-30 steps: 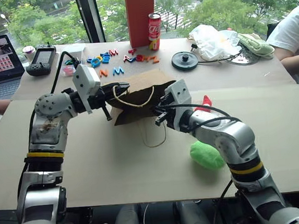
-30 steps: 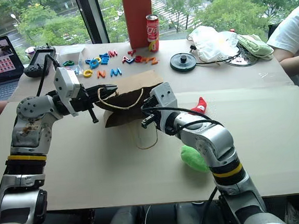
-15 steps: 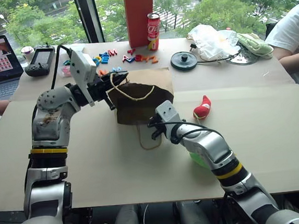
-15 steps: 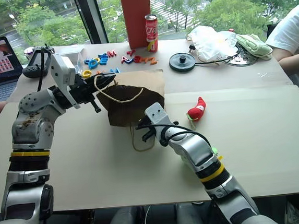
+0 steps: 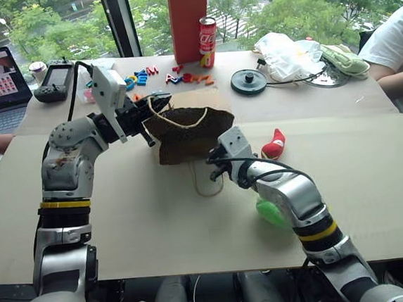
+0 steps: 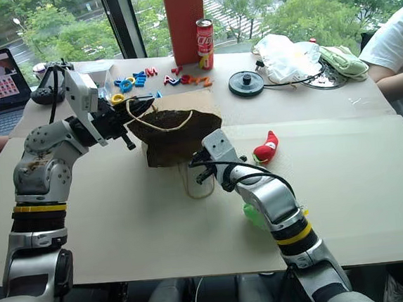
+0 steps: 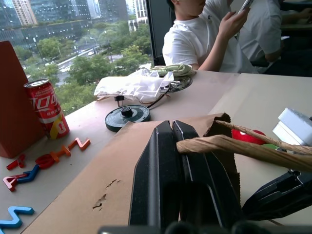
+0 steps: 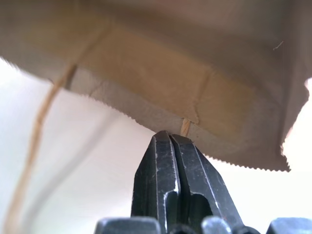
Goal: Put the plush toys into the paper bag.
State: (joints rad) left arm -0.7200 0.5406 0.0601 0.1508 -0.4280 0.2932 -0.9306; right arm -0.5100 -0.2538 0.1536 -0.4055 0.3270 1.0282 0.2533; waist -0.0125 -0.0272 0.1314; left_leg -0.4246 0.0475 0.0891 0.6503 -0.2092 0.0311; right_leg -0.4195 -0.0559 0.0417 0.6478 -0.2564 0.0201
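ITEM: paper bag [image 5: 189, 134], brown kraft, mid-table. All places below given rel. to it.

STEP (judged): bag-opening stage. Both arms working the mouth; no toy inside yet as far as can be seen. Loading not begun.

L gripper [image 5: 146, 112]: at bag's far-left upper rim, fingers clamped tight together on the cord handle [image 7: 229, 146], lifting that side so the mouth gapes toward the robot. L arm reaches forward and inward, wrist about level.

R gripper [image 6: 198, 169]: at bag's near lower rim, fingers pressed together; wrist view shows tips right at the serrated edge where the second cord meets the paper. Pinched on the cord/edge or only touching: cannot tell. R arm bent, forearm running forward-left, tips angled slightly down.

Red chili plush [image 5: 274, 145]: just right of bag, on table, apart from it.
Green plush [image 5: 271, 210]: near-right of bag, well toward the robot, partly under R forearm.

NEXT (judged): L holds rim up; R must let go of the edge, swing right to a plush, prob. the chili as nearest, grip it, carry over the mouth. Risk: bag sags shut once R leaves.
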